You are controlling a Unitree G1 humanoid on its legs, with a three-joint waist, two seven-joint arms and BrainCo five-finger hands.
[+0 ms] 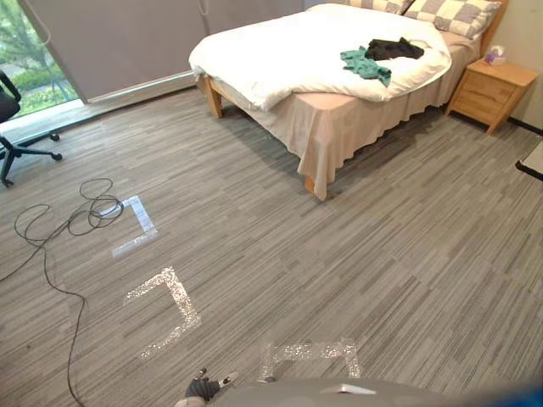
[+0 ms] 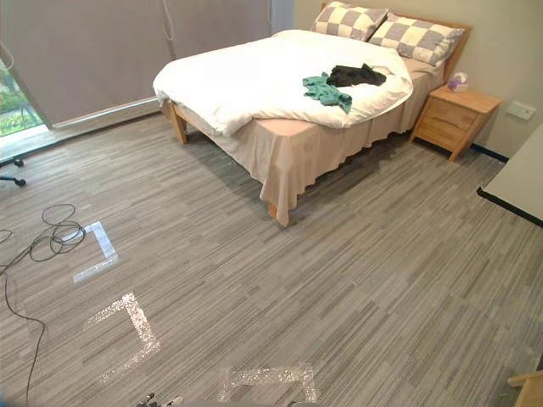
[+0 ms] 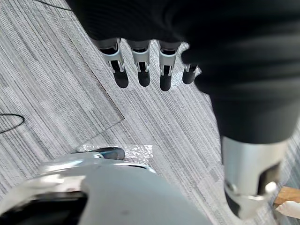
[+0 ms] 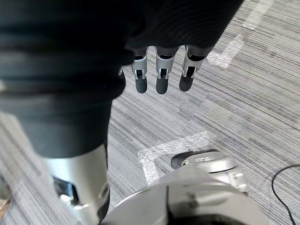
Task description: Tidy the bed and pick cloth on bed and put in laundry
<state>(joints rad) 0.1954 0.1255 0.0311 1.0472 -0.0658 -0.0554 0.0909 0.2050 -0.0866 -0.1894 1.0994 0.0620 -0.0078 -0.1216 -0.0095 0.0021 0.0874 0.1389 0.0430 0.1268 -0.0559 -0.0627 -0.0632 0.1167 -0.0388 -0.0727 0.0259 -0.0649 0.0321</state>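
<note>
Left hand (image 3: 142, 65), right hand (image 4: 161, 75): both hang over the floor (image 1: 356, 254), fingers straight, holding nothing. Well ahead of me, green cloth (image 1: 366, 64) and black cloth (image 1: 394, 48) lie side by side on the bed (image 1: 280, 51), near the pillows (image 1: 462, 15).

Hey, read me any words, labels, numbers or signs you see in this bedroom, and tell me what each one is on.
No text can be read anywhere.
The box on the nightstand: any print is too small to read.
The green cloth and black cloth on the bed: no lettering visible.
The tape marks on the floor: plain corner shapes, no letters or numbers.
</note>
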